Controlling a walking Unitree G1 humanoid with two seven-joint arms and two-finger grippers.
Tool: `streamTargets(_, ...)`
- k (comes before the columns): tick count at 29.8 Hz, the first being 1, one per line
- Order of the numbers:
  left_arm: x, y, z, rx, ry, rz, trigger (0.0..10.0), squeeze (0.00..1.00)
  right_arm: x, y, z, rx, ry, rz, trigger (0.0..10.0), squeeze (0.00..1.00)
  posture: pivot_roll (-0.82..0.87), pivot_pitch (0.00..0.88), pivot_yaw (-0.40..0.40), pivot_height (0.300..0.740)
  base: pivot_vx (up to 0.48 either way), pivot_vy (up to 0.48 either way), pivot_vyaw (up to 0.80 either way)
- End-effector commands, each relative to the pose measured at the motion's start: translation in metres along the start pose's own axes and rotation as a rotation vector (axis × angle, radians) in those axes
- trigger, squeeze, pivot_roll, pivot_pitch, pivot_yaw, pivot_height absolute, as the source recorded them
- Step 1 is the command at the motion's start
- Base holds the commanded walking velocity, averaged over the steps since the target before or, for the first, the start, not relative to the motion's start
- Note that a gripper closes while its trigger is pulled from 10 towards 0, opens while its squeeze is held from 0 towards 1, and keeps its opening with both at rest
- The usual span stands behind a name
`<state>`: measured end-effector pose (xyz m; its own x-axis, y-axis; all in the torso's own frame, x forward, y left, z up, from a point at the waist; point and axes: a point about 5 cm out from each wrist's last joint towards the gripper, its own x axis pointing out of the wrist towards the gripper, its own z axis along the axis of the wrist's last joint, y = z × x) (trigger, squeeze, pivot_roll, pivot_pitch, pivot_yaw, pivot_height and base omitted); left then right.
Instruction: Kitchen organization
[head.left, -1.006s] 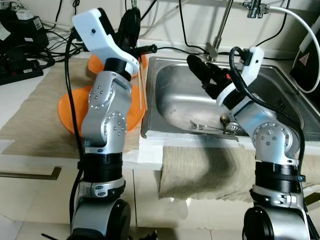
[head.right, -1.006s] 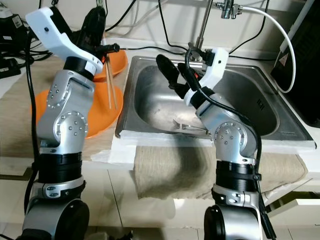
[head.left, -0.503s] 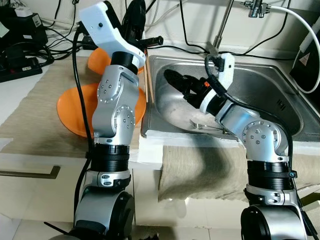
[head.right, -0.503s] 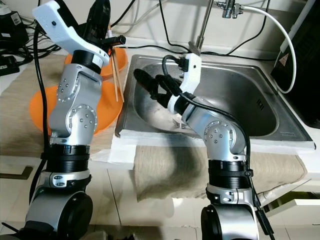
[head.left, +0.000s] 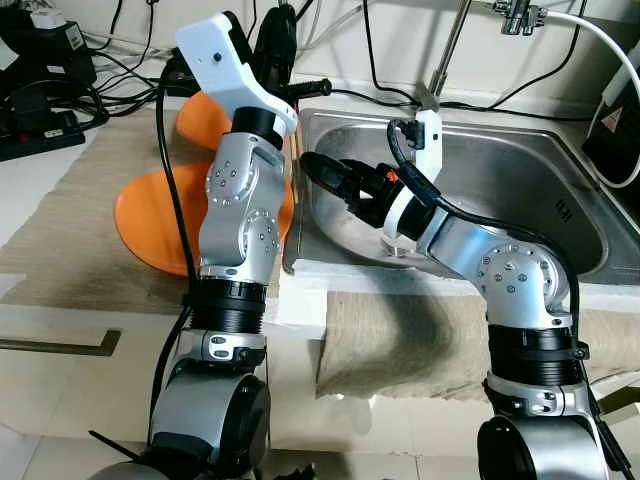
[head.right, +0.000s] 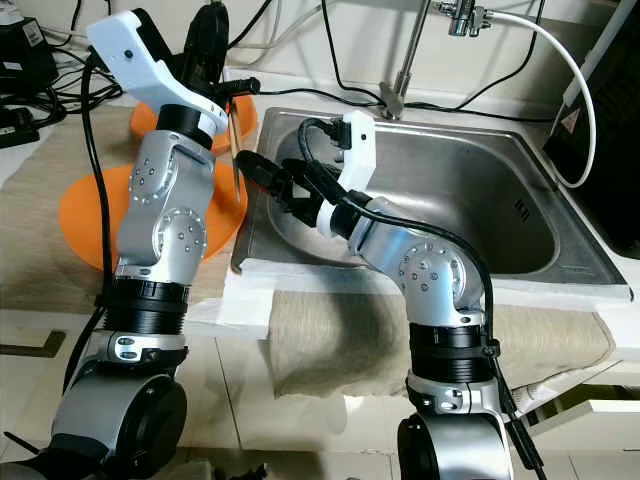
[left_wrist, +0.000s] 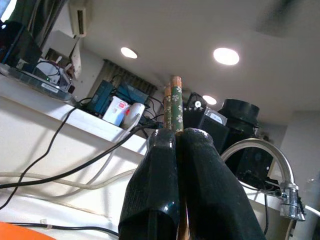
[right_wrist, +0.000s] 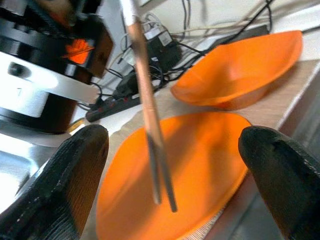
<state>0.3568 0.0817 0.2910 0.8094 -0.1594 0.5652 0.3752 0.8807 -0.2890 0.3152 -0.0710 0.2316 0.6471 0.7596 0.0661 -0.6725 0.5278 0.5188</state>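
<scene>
My left gripper is raised over the counter's left side and shut on a pair of wooden chopsticks that hang tips down; in the left wrist view their patterned tops stick out above the closed fingers. My right gripper reaches left over the steel sink's left rim, open. In the right wrist view its fingertips stand wide apart with the chopstick tips between and beyond them, untouched. Below lie an orange plate and an orange bowl.
The plate and bowl rest on a beige mat left of the sink. A faucet stands behind the sink. Cables and a power strip crowd the back left. A towel hangs over the counter front.
My right gripper has swung left across the sink, from its middle to its left rim near the chopsticks. The left arm with the chopsticks has shifted slightly right.
</scene>
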Motion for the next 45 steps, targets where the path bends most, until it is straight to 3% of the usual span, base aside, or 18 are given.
streamTargets(1,0.004,-0.019,0.005,-0.015,-0.021,-0.060,10.0,0.00,-0.001,0.000,-0.002,-0.007,0.011,-0.008,10.0,0.00,0.02,0.000,-0.075,0.732,0.000,0.000,0.00)
streamTargets(8,0.004,-0.027,0.007,-0.050,-0.034,-0.073,10.0,0.00,0.002,-0.001,-0.004,-0.025,0.019,-0.017,10.0,0.00,0.02,0.000,-0.075,0.732,0.000,0.000,0.00)
streamTargets(19,0.008,-0.043,0.028,-0.094,-0.101,-0.119,10.0,0.00,0.007,-0.003,-0.010,-0.078,0.034,-0.044,10.0,0.00,0.03,0.000,-0.077,0.732,0.000,0.000,0.00)
streamTargets(34,-0.005,-0.062,0.013,-0.134,-0.032,-0.187,10.0,0.00,0.012,0.001,-0.005,-0.087,0.002,-0.041,10.0,0.00,0.02,0.000,-0.078,0.732,0.000,0.000,0.00)
streamTargets(45,-0.013,-0.070,0.002,-0.132,0.027,-0.234,10.0,0.00,0.013,-0.006,-0.004,-0.128,-0.010,-0.085,10.0,0.00,0.02,0.000,-0.078,0.732,0.000,0.000,0.00)
